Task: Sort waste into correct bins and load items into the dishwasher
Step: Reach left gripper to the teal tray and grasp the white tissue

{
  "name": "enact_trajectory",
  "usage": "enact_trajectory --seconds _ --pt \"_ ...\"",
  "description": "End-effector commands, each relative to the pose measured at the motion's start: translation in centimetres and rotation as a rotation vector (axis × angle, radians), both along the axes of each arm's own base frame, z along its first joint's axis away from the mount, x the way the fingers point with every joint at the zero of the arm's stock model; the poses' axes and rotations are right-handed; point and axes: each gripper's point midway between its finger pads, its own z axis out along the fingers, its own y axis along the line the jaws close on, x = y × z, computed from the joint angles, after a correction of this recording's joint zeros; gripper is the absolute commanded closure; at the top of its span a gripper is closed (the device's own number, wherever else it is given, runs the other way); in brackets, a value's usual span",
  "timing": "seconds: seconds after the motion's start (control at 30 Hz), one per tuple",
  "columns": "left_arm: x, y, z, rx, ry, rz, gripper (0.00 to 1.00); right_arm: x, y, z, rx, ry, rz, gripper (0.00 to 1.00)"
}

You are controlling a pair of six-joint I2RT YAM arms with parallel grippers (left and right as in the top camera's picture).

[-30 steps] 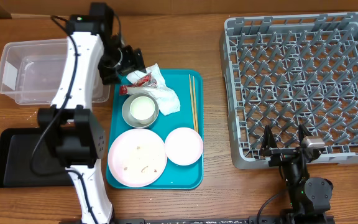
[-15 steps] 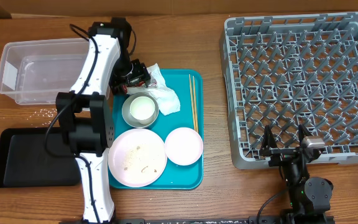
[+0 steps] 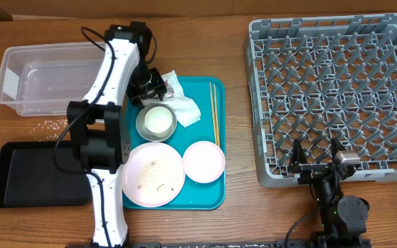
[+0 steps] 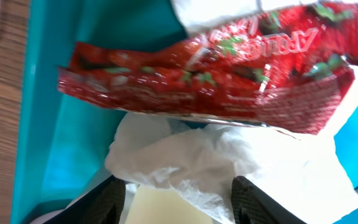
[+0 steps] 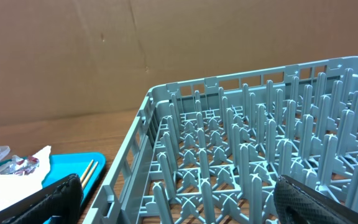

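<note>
My left gripper (image 4: 182, 193) stands part-way open astride one crumpled white napkin (image 4: 191, 162), gripping nothing I can make out. Just beyond is one glossy red strawberry-print wrapper (image 4: 216, 74), its top cut off. Both lie on the teal tray (image 4: 48, 155) with one bowl (image 3: 156, 122), two plates (image 3: 152, 174) and two chopsticks (image 3: 214, 110). My right gripper (image 5: 179, 202) gapes wide and empty before the grey rack (image 5: 241, 143).

Robotics lab bench: bare wooden table (image 3: 238, 117), cardboard backdrop (image 5: 73, 50), left arm (image 3: 107, 79), right arm (image 3: 331, 196), staged dish rack (image 3: 256, 103)

hidden: snack wrapper (image 4: 210, 74) under left gripper (image 3: 153, 87) (overhead) | cut off: napkin (image 4: 229, 162) at wrist view's bottom
</note>
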Motion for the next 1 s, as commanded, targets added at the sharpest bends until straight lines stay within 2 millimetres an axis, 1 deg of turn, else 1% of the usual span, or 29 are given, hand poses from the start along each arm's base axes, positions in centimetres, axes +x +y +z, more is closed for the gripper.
enact_trajectory --seconds 0.0,0.07,0.17,0.2,0.3,0.43,0.53,0.67,0.83,0.97 --pt "0.0 -1.3 -0.1 0.003 -0.005 -0.023 0.53 0.0 -0.3 -0.1 -0.004 -0.006 -0.013 0.00" --pt "0.0 -1.4 -0.1 0.003 -0.005 -0.024 0.64 0.0 -0.3 -0.1 -0.004 -0.006 -0.013 0.00" --pt "0.0 -1.3 -0.1 0.004 -0.006 -0.024 0.72 0.0 -0.3 -0.1 -0.004 -0.006 -0.013 0.00" --pt "0.0 -1.2 -0.1 0.004 -0.007 -0.021 0.80 0.0 -0.3 -0.1 -0.004 -0.006 -0.013 0.00" --pt "0.1 -1.1 -0.1 0.004 -0.009 -0.019 0.96 0.0 -0.3 -0.1 -0.004 -0.006 -0.013 0.00" --pt "0.1 -0.9 0.1 0.007 -0.007 -0.018 0.96 0.0 -0.3 -0.1 -0.004 -0.006 -0.013 0.00" --pt "0.1 -0.9 0.8 0.006 -0.009 -0.019 0.96 0.0 -0.3 -0.1 -0.004 -0.006 -0.013 0.00" --pt "0.7 -1.0 3.8 0.000 -0.043 -0.032 0.96 0.0 -0.3 -0.1 -0.004 -0.006 -0.013 0.00" --pt "0.6 -0.9 7.7 -0.001 -0.076 -0.034 0.96 0.0 -0.3 -0.1 -0.004 -0.006 -0.013 0.00" --pt "1.4 -1.2 9.9 -0.023 -0.146 -0.069 0.96 0.0 -0.3 -0.1 -0.004 -0.006 -0.013 0.00"
